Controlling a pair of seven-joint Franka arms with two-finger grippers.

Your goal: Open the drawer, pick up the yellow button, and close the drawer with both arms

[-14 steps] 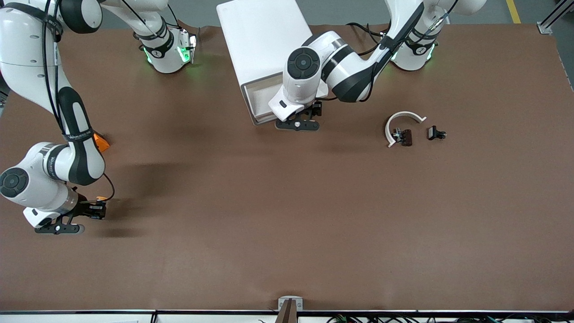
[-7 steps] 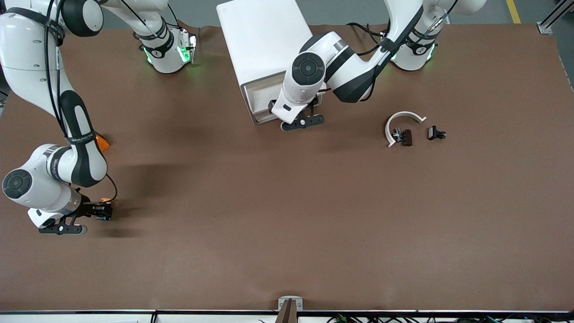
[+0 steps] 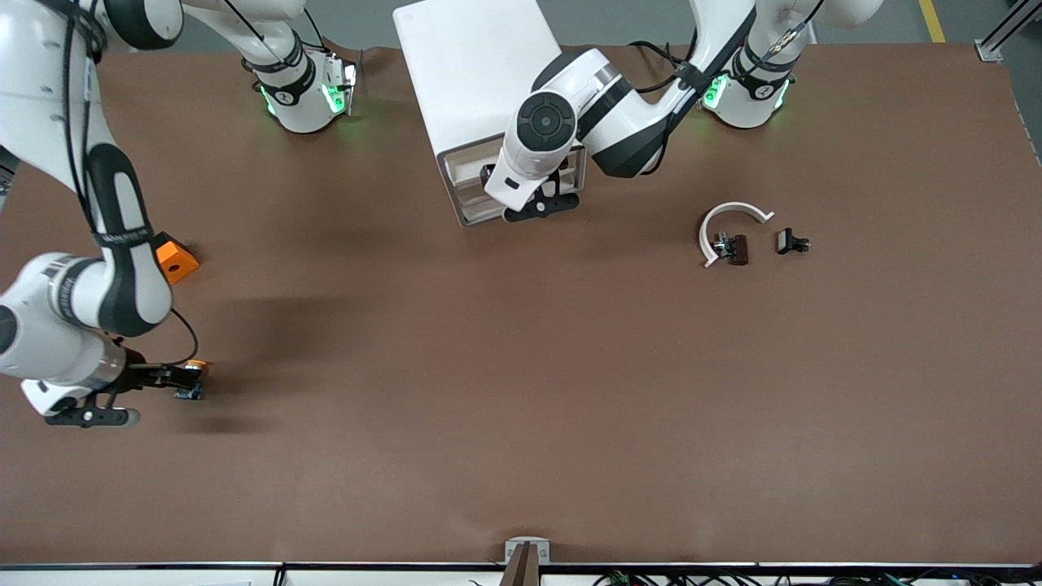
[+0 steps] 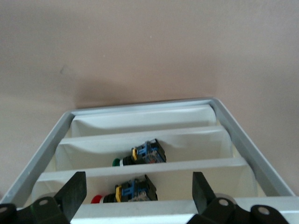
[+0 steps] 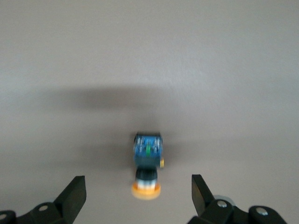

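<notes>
We find the button point(image 5: 146, 168) lying on the table point(image 3: 521, 407) well below the spread fingers of the right gripper point(image 5: 138, 198), released since a second ago. The left gripper point(image 4: 138, 198), wide open and empty, now hangs over the drawers point(image 4: 140, 140), two of which hold similar buttons.

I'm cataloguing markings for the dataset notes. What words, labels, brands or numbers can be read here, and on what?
Right arm: a dark band on the forearm carries a line of white lettering, too small to read.
Arm bases: each shows a small round dark mark, not legible.
Wrist views: no text.
</notes>
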